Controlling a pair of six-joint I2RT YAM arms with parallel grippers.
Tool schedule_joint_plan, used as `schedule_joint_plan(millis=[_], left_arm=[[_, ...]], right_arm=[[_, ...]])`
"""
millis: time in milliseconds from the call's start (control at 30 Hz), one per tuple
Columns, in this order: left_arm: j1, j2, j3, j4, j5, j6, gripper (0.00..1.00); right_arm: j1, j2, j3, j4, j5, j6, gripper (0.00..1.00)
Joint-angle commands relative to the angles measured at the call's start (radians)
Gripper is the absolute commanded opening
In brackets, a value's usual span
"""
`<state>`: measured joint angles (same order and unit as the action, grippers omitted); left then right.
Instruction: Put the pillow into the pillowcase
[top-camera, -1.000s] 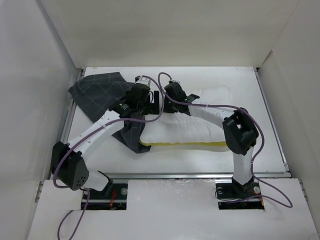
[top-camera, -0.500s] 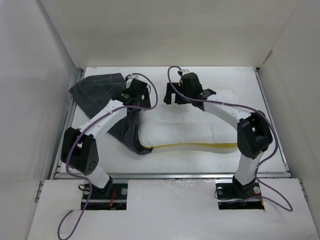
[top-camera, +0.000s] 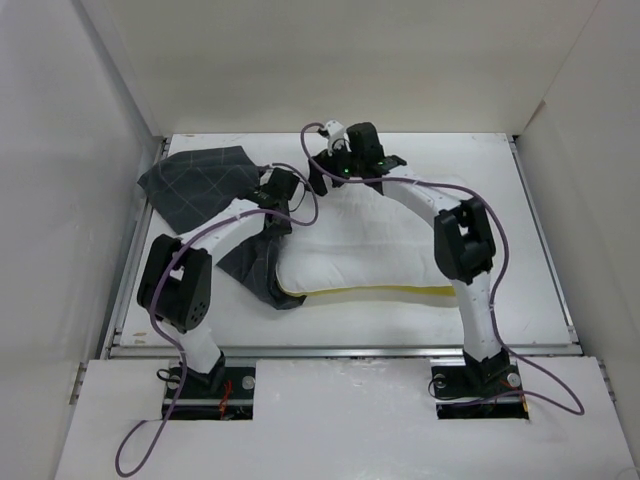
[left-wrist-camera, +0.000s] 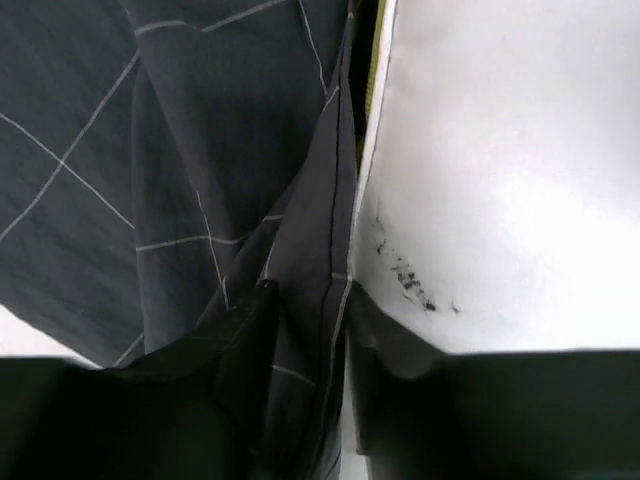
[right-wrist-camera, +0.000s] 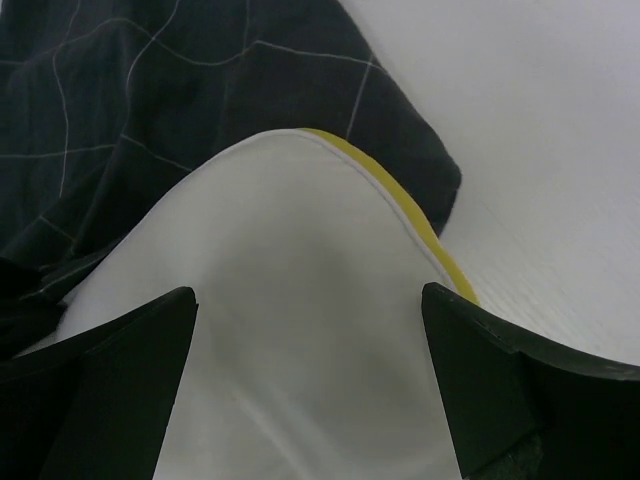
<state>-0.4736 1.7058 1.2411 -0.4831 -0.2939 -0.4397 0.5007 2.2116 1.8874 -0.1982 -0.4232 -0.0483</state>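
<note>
Insertion is barely begun — the left end effector (left-wrist-camera: 310, 340) seems pinched on the pillowcase (left-wrist-camera: 200, 150) hem; the right end effector (right-wrist-camera: 308, 300), wide open and empty, should next grip the pillow (right-wrist-camera: 300, 230).

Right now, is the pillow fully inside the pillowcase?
No: the top view shows most of the white pillow uncovered, with only its left end meeting the dark pillowcase.

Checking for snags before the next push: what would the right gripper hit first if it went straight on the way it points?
The pillow: its white, yellow-seamed corner lies between the fingers of the open right gripper, so it would meet that first. The pillowcase lies just beyond the corner; depth there is unclear.
</note>
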Motion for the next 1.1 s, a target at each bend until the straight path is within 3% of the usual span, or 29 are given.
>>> schedule_joint_plan(millis=[0,33,67,100,133,233,267,300,400,500,600,1067], left_arm=[[0.012,0.011,0.006,-0.049,-0.030,-0.023,0.27],[0.012,0.021,0.006,-0.060,-0.043,-0.036,0.17],[0.012,0.021,0.006,-0.060,-0.065,-0.036,0.00],[0.023,0.031,0.026,-0.075,-0.085,-0.048,0.00],[0.023,0.031,0.037,-0.086,-0.105,-0.062,0.00],[0.032,0.041,0.107,-0.110,-0.148,-0.062,0.00],[0.032,0.041,0.128,-0.111,-0.157,-0.062,0.00],[0.032,0.041,0.151,-0.111,-0.157,-0.062,0.00],[0.032,0.072,0.279,-0.149,-0.181,-0.062,0.00],[0.032,0.083,0.352,-0.160,-0.176,-0.050,0.00],[0.007,0.083,0.414,-0.160,-0.148,-0.028,0.00],[-0.086,0.146,0.569,-0.232,-0.177,-0.008,0.00]], right_arm=[[0.024,0.069,0.098,-0.035,-0.150,-0.074,0.99],[0.036,0.082,0.116,-0.035,-0.196,-0.090,0.97],[0.036,0.104,0.116,-0.047,-0.227,-0.108,0.79],[0.045,0.114,0.127,-0.067,-0.247,-0.108,0.43],[0.045,0.114,0.127,-0.078,-0.267,-0.108,0.00],[0.032,-0.014,-0.034,0.003,-0.290,-0.093,0.00],[0.018,-0.073,-0.203,0.073,-0.251,-0.064,0.00],[0.004,-0.192,-0.284,0.205,-0.223,-0.036,0.00],[-0.005,-0.373,-0.498,0.333,-0.126,0.039,0.00],[-0.005,-0.452,-0.652,0.423,-0.137,0.099,0.00],[0.028,-0.477,-0.718,0.545,-0.146,0.143,0.00],[0.203,-0.538,-0.875,0.672,-0.116,0.129,0.00]])
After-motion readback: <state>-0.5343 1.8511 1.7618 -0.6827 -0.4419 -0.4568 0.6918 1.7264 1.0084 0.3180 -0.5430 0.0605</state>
